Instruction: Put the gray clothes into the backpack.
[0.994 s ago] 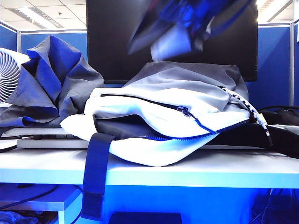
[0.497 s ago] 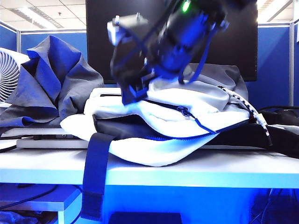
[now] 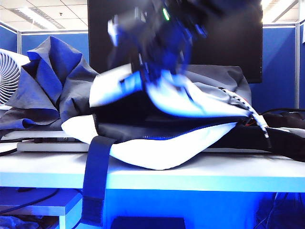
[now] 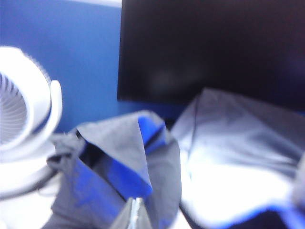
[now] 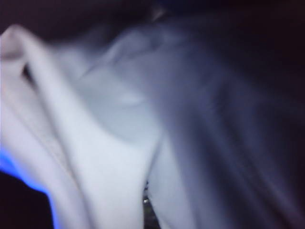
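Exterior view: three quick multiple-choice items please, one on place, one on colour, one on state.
1. The dark gray folded fabric clothes lie:
A. left of the backpack
B. inside it
C. under the table

2. The round fan is:
A. black
B. white
C. red

3. The large white fabric backpack's top flap is:
A. zipped flat
B. lifted under the right gripper
C. torn off

Key: 1 A, heaped beside the fan; 2 B, white grille at the left edge; 3 B, dark lining shows beneath. The left gripper is shut, near the clothes.

The right hand [image 3: 143, 78] has closed, lifting the backpack [image 3: 157, 148] flap.
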`<action>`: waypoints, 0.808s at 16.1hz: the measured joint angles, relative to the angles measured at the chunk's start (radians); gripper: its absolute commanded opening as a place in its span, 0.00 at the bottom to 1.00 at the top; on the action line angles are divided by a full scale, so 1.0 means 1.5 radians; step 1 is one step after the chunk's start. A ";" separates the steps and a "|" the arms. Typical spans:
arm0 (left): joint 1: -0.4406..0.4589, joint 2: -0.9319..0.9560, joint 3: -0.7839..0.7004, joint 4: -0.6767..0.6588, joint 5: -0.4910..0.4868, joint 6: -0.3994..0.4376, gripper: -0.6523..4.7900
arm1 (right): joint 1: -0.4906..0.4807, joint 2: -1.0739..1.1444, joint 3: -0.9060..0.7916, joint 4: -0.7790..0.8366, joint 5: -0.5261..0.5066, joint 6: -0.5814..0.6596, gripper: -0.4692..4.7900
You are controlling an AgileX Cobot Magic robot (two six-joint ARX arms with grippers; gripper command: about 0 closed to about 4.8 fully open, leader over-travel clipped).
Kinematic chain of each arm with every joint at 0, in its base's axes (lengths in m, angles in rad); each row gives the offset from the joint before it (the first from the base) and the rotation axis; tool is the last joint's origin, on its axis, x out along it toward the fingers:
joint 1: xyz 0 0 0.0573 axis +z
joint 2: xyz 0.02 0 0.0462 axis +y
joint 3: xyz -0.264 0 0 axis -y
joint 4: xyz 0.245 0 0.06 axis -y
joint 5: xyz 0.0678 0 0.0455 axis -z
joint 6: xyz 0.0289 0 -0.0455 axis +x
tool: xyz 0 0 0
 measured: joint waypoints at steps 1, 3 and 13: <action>0.000 0.008 0.000 0.000 0.000 0.000 0.12 | -0.007 -0.004 0.037 -0.010 0.001 0.010 0.08; 0.000 0.034 0.000 0.024 0.000 0.002 0.12 | -0.044 -0.005 0.139 -0.036 -0.032 0.037 0.08; 0.000 0.265 -0.001 0.129 -0.042 0.045 1.00 | -0.198 -0.003 0.214 -0.051 -0.204 0.299 0.08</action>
